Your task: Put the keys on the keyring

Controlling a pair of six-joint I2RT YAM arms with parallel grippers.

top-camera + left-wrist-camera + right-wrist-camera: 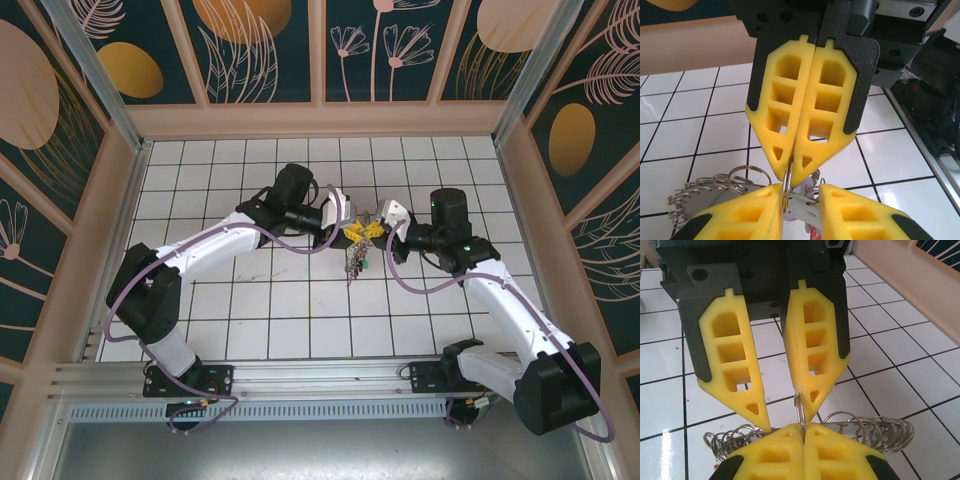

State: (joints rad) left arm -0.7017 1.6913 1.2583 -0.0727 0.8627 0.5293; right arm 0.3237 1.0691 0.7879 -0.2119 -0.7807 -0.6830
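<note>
The keyring [800, 409], a thin grey metal ring seen edge-on, stands upright between the two yellow-fingered grippers. My right gripper [802, 429] is shut on its lower edge. In the left wrist view the same right gripper [790, 172] pinches the keyring [785, 192] from above. My left gripper [799, 190] is open; the ring rests against the inner face of one finger, and a silvery key blade [804, 206] lies in the gap. Several small split rings [880, 432] bunch behind. In the top view the keys [355, 262] hang below the left gripper [351, 232] and right gripper [373, 229].
The white tiled floor [280, 300] spreads around the two arms. Wooden-framed walls [320, 118] close it in at the back and sides, and a metal rail [300, 380] carries the arm bases at the near edge.
</note>
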